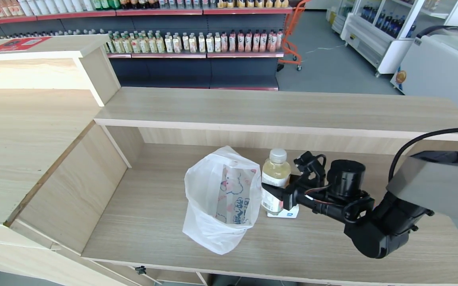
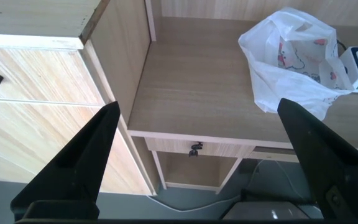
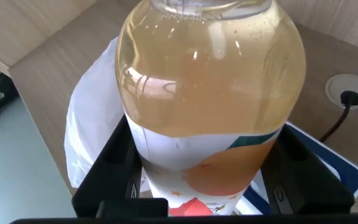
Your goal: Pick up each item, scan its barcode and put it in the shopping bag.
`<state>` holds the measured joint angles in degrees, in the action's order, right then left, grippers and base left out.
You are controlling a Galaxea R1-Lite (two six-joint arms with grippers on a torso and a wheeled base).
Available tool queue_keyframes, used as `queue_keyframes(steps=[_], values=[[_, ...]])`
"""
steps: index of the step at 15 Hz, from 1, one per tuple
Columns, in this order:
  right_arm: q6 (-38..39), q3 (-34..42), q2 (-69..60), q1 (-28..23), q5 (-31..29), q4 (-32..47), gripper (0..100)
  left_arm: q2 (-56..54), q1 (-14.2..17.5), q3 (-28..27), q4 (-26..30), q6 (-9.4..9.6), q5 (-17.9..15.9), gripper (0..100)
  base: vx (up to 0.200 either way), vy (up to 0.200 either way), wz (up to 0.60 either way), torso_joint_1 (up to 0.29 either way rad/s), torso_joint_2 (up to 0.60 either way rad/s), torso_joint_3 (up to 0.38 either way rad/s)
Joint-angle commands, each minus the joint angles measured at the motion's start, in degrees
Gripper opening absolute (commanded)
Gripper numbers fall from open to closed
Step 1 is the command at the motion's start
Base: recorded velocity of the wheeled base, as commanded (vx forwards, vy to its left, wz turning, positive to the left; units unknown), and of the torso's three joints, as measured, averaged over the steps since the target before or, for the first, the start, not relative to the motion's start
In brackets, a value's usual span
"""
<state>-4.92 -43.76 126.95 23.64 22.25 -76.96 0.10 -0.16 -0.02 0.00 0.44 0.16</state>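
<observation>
Pale yellow drink fills the one bottle (image 1: 275,174), held upright in the clamped right gripper (image 1: 274,196) over a flat white-and-blue device (image 1: 288,215), just beside the single white shopping bag (image 1: 209,226) on the wooden counter (image 1: 145,226). A printed pattern shows inside the bag. The left gripper (image 2: 194,107) hangs spread wide and empty off the counter's front edge, well apart from the bag.

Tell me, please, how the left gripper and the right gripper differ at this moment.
The left gripper is open and empty, while the right gripper is shut on the bottle. The left gripper sits off the front edge of the counter, well away from the shopping bag; the right gripper is over the counter, close beside the bag. Both have black fingers.
</observation>
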Motion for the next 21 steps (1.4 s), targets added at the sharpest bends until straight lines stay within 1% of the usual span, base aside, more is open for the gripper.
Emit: queue_keyframes(steps=[1,7,8,10,12,15,16,17,19,21], values=[[-0.52,-6.68,7.7,2.91,0.08,-0.03,0,-0.01,-0.02,0.02,0.0,0.0,0.02,100,0.0,0.0,0.0,0.0,0.0,0.0],[-1.84,-21.36,18.24,8.18,0.08,0.58,0,-0.01,-0.02,-0.06,0.0,0.0,0.02,100,0.0,0.0,0.0,0.0,0.0,0.0],[-2.55,-22.42,19.21,8.62,0.08,0.76,0,-0.01,-0.02,0.02,0.0,0.0,0.02,100,0.0,0.0,0.0,0.0,0.0,0.0],[-7.56,-25.58,22.29,9.41,0.08,1.46,0,-0.01,-0.02,-0.06,0.0,0.0,0.02,100,0.0,0.0,0.0,0.0,0.0,0.0],[-9.23,-27.87,23.6,9.59,0.08,2.43,0,-0.01,-0.02,0.02,0.0,0.0,0.02,100,0.0,0.0,0.0,0.0,0.0,0.0],[-15.11,-28.04,24.83,9.15,0.08,1.99,0,-0.01,-0.02,0.02,0.0,0.0,0.02,100,0.0,0.0,0.0,0.0,0.0,0.0],[-15.38,-27.78,25.01,9.15,0.08,1.72,0,-0.01,-0.02,-0.06,0.0,0.0,0.02,100,0.0,0.0,0.0,0.0,0.0,0.0],[-15.29,-27.52,25.01,9.15,0.08,0.85,100,-0.01,-0.02,0.02,0.0,0.0,0.02,100,0.0,0.0,0.0,0.0,0.0,0.0],[-14.15,-26.64,24.31,9.23,0.16,0.05,100,-0.01,-0.02,0.02,0.0,0.0,0.02,100,0.0,0.0,0.0,0.0,0.0,0.0],[-8.26,-24.09,21.58,9.23,0.08,-0.03,100,-0.01,-0.02,0.02,0.0,0.0,0.02,100,0.0,0.0,0.0,0.0,0.0,0.0]])
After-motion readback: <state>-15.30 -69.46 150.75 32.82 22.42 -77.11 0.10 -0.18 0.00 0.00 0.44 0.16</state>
